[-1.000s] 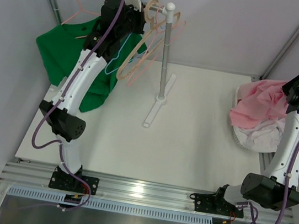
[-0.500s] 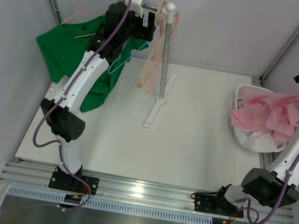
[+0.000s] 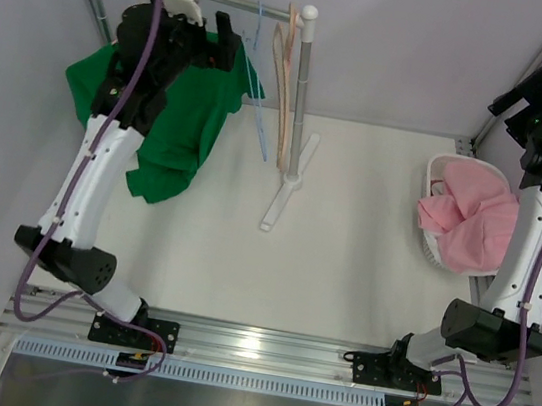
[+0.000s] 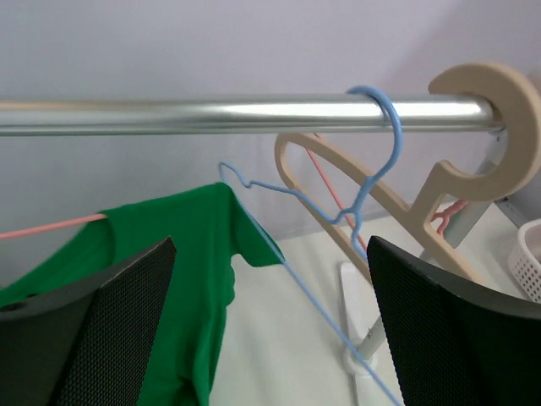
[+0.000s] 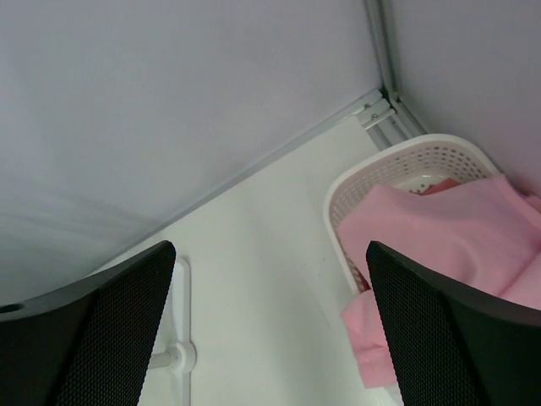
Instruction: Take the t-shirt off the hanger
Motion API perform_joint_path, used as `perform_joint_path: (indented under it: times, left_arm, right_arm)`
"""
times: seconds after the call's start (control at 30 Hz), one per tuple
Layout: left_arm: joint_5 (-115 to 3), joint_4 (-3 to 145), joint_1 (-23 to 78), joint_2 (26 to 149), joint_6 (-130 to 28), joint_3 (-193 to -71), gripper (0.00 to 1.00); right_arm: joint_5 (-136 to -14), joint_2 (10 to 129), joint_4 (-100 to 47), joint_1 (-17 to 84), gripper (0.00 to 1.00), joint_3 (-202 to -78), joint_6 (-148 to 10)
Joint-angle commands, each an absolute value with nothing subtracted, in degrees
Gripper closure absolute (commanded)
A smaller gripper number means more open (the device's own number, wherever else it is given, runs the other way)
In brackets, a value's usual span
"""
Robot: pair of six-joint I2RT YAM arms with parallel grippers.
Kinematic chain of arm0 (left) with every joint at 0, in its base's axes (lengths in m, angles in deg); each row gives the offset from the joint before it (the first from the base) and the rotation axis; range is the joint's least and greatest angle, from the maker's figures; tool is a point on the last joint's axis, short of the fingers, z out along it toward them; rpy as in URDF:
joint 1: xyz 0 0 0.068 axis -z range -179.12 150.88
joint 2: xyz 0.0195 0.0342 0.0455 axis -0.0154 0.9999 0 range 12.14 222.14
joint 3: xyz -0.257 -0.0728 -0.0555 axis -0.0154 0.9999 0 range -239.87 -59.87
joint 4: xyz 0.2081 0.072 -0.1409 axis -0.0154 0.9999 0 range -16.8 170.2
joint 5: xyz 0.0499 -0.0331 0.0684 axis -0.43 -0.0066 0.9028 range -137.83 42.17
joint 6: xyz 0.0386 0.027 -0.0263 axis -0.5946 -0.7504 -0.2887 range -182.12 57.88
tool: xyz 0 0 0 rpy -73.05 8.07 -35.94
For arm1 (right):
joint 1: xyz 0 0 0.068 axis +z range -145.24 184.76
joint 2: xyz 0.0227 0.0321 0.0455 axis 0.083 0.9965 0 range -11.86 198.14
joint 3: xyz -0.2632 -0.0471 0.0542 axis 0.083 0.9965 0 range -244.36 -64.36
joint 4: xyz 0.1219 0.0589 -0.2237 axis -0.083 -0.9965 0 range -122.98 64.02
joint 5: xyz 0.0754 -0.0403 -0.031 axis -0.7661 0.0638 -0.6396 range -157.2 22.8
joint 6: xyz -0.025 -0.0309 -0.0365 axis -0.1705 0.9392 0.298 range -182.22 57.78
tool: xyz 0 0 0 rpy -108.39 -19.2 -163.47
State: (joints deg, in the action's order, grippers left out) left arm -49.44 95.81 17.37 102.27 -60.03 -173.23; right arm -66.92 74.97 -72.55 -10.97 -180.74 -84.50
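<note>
T-shirt point(image 4: 194, 233) below rail point(image 4: 211, 115) (fingers point(image 4: 84, 338) apart)

Lab robot cell: bare grey walls point(image 3: 425, 43), aluminium rail point(image 3: 271, 349), white table point(image 3: 345, 254), small clothes rack point(image 3: 301, 96).

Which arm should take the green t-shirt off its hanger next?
Left. The left claw, open, sits at the rail beside the green t-shirt, which shows in its wrist view. The right claw, also open, is across the table, by the basket of pink clothing.
</note>
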Motion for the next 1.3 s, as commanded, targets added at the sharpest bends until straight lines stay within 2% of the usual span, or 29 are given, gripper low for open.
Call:
perform_joint_path:
  times: [0.0,0.23,0.4,0.73,0.83,1.0,1.2,1.27]
  left_arm:
    - [-54.85,94.03,13.46,94.52,-58.34,-170.71,0.0]
    - [-58.28,95.09,1.43,94.22,-56.5,-170.52,0.0]
    - [-56.81,91.05,-1.49,96.77,-61.33,-169.2,0.0]
    - [-60.75,94.29,-9.74,110.12,-56.94,-182.11,0.0]
    - [-63.91,95.44,-10.45,114.79,-55.44,-186.86,0.04]
    - [-65.05,93.14,-10.37,118.48,-54.83,-188.8,0.04]
    - [-69.62,95.0,-10.19,122.7,-53.77,-191.09,0.17]
    - [-71.55,95.43,-10.1,122.97,-53.34,-191.17,0.3]
  right_arm:
    - [-65.35,77.43,-71.24,-7.56,0.01,-183.54,-84.01]
    - [-63.95,79.37,-70.71,-2.72,0.01,-185.03,-83.23]
    - [-63.07,81.74,-72.91,-0.95,0.01,-189.77,-81.99]
    - [-61.57,84.56,-73.18,0.89,0.01,-194.35,-81.55]
    - [-60.96,85.35,-73.35,1.59,0.0,-195.14,-81.38]
    - [-59.81,86.14,-73.26,2.39,0.01,-194.35,-81.03]
    - [-59.72,85.44,-72.21,3.0,0.01,-193.3,-81.11]
    - [-59.99,85.35,-72.03,3.18,0.01,-193.03,-81.03]
